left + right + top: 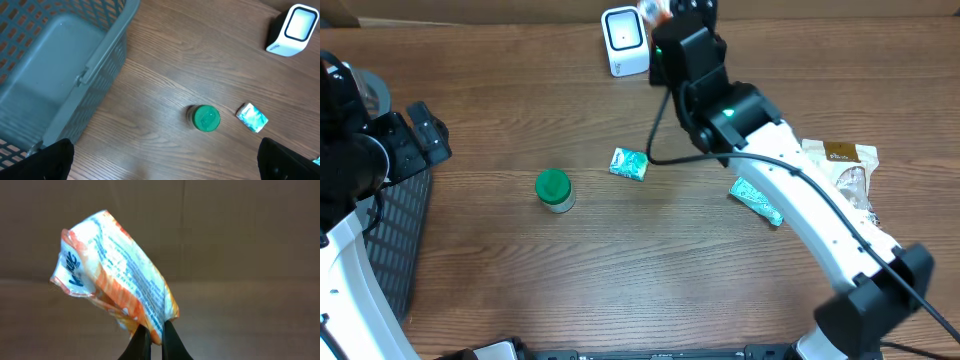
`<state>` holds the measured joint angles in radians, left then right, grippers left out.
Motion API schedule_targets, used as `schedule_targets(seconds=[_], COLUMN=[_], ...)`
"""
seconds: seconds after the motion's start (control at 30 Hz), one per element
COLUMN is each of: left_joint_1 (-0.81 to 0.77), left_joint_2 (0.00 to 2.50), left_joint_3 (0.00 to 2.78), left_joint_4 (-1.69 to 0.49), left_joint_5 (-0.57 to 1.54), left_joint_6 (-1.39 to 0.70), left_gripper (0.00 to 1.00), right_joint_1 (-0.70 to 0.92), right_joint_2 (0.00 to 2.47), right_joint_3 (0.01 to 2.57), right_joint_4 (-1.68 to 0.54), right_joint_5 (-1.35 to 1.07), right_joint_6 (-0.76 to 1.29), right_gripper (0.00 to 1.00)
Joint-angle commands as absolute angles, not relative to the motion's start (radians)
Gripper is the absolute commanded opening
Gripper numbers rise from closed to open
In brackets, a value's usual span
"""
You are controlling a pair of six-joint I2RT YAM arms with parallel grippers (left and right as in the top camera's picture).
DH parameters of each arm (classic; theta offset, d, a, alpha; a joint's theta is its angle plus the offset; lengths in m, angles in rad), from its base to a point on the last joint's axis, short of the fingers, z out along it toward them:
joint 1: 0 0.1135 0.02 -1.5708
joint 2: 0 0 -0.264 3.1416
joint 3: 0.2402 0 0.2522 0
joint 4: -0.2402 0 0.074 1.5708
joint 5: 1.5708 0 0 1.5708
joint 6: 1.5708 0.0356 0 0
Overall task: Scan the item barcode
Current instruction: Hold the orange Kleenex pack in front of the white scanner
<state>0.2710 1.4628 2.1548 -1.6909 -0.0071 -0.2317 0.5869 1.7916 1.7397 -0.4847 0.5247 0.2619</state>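
One thin orange-and-white packet (115, 275) is pinched by a corner in the right end effector (151, 339), whose fingers are clamped tight on the film. It looks light, soft, crinkly and probably slippery, so a hold on the sealed edge, clear of the print, seems best. The right arm (800, 200) reaches far across the tabletop (620, 260), the packet jutting beyond its fingertips and the white scanner (625, 42) just beside them. The left end effector (165, 172) is spread wide, holding nothing.

No legible text; orange-white packet (115, 275) print too blurred.
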Motion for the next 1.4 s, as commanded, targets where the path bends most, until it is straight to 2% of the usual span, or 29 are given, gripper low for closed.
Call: schedule_targets(seconds=[0.0, 0.57, 0.9, 1.37], left_joint_1=[0.274, 0.274, 0.274, 0.274], left_joint_2=[1.46, 1.46, 1.46, 1.462], left_joint_3=[2.16, 2.16, 2.16, 2.16], left_joint_4=[-1.689, -1.689, -1.689, -1.689], left_joint_5=[-0.003, -0.003, -0.003, -0.003], left_joint_6=[-0.213, -0.213, -0.213, -0.213], left_gripper=[1.0, 1.0, 1.0, 1.0], right_joint_1=[0.58, 0.575, 0.558, 0.555], right_joint_2=[1.869, 2.329, 2.425, 2.433], right_joint_3=[1.759, 1.759, 1.759, 1.759], right_joint_4=[-0.367, 0.538, 0.568, 0.525], right_joint_5=[0.62, 0.604, 0.53, 0.53], right_joint_6=[0.133, -0.54, -0.573, -0.573], right_gripper=[0.04, 0.04, 0.04, 0.04])
